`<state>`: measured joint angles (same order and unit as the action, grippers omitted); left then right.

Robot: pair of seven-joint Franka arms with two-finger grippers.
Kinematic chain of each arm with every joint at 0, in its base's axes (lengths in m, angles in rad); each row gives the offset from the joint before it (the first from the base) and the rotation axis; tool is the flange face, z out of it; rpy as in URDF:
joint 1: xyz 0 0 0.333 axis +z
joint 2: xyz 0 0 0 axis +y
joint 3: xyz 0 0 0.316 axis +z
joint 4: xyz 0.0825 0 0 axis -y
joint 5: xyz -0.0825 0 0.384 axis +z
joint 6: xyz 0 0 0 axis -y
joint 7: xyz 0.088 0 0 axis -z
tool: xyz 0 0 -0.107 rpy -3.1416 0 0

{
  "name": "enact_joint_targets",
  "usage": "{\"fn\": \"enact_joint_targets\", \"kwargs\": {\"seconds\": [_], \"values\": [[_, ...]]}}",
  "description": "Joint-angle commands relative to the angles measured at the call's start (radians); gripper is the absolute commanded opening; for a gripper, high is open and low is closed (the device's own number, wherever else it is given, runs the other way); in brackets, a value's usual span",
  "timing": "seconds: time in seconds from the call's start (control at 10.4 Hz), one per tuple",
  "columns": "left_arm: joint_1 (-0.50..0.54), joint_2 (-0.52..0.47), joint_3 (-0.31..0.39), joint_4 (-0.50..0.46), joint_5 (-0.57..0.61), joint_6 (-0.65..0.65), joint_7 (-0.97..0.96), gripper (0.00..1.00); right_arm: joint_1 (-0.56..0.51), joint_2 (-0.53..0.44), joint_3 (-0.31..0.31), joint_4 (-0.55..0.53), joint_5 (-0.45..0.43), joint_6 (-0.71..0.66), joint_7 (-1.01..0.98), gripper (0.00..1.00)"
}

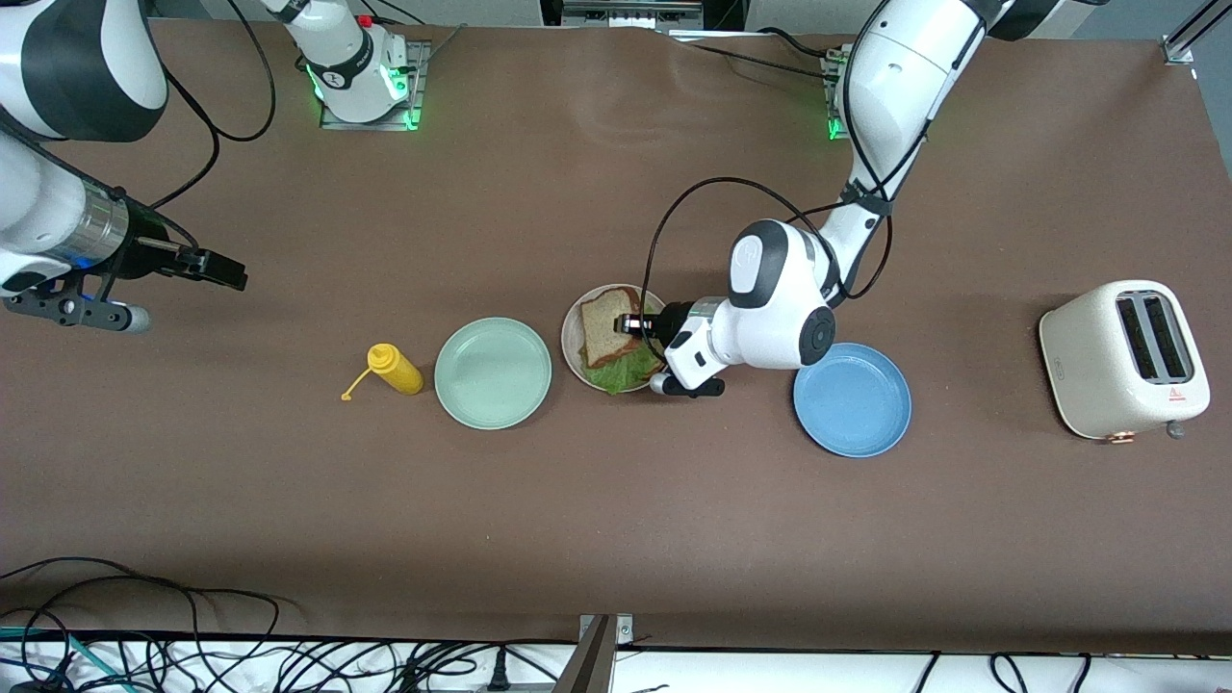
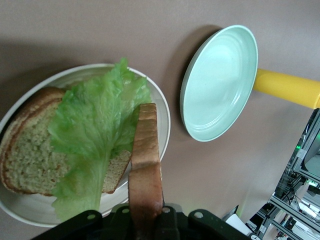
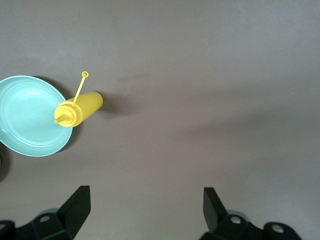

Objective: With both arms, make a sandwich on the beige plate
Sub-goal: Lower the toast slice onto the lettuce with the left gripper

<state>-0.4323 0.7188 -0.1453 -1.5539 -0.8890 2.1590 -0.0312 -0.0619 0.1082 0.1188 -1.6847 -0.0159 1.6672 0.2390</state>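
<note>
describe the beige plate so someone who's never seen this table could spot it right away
Three round plates sit in a row across the middle of the brown table. The beige plate is the middle one, between the mint-green plate and the blue plate. Only it holds food: bread and lettuce, with the left gripper over it, shut on a bread slice.

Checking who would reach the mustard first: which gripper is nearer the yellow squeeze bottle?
Right. The right gripper hangs open over bare table near the yellow squeeze bottle; the left gripper is over the beige plate, holding a bread slice.
</note>
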Motion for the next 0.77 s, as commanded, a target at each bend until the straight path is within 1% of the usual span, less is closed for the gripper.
{"fn": "enact_joint_targets", "kwargs": {"seconds": [0.0, 0.19, 0.29, 0.38, 0.67], "values": [[-0.005, -0.021, 0.019, -0.028, -0.007, 0.007, 0.031, 1.0, -0.001, -0.05, 0.039, 0.0, -0.012, -0.003, 0.017, 1.0], [0.015, -0.004, 0.026, -0.025, 0.097, 0.007, 0.03, 1.0, -0.001, -0.076, 0.054, -0.007, -0.01, 0.002, 0.017, 1.0], [0.024, 0.002, 0.026, -0.026, 0.102, 0.007, 0.021, 1.0, -0.001, -0.077, 0.074, -0.006, -0.012, 0.002, 0.017, 1.0], [0.038, 0.002, 0.041, -0.026, 0.113, 0.001, 0.024, 1.0, -0.001, -0.082, 0.076, -0.012, -0.013, 0.003, 0.019, 1.0], [0.052, -0.009, 0.058, -0.006, 0.276, -0.008, 0.016, 1.0, -0.003, -0.105, 0.074, -0.029, -0.013, 0.002, 0.017, 1.0]]}}
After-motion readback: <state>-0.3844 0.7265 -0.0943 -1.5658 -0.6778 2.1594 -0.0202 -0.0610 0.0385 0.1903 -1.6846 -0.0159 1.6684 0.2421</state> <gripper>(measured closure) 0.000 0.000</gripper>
